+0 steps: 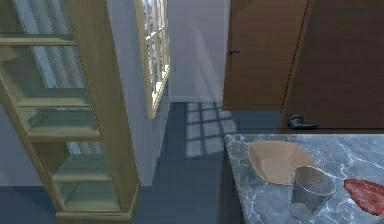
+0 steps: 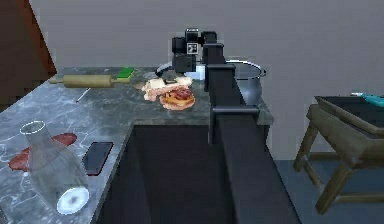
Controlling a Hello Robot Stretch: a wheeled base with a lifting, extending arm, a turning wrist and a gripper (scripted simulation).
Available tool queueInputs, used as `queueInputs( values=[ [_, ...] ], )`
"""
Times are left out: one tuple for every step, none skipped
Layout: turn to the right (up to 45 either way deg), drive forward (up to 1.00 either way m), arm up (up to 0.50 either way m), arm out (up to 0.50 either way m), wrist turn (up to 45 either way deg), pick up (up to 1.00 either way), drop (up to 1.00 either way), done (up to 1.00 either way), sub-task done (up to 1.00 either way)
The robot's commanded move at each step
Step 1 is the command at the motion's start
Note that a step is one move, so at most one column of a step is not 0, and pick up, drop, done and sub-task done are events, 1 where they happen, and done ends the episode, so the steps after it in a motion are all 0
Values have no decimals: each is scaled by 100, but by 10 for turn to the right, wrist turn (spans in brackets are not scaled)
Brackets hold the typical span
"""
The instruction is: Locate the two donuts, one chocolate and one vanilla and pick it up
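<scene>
The robot's dark two-fingered gripper (image 2: 178, 66) stands over the grey marbled stone countertop (image 2: 60, 115). Food lies on the stone right by its fingers, so I cannot tell whether it holds anything. Just nearer than the gripper sit a brown round pastry (image 2: 181, 98) and, just beside it, a pale cream pastry (image 2: 153, 89), while left of the gripper lie a flat green block (image 2: 125, 73) and a long wooden rolling pin (image 2: 95, 80).
</scene>
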Motion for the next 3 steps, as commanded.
queueInputs(
  values=[
    [0, 0, -14, 0, 0, 0, 0, 0, 0],
    [0, 0, 0, 0, 0, 100, 0, 0, 0],
    [0, 0, 10, 0, 0, 0, 0, 0, 0]
  ],
)
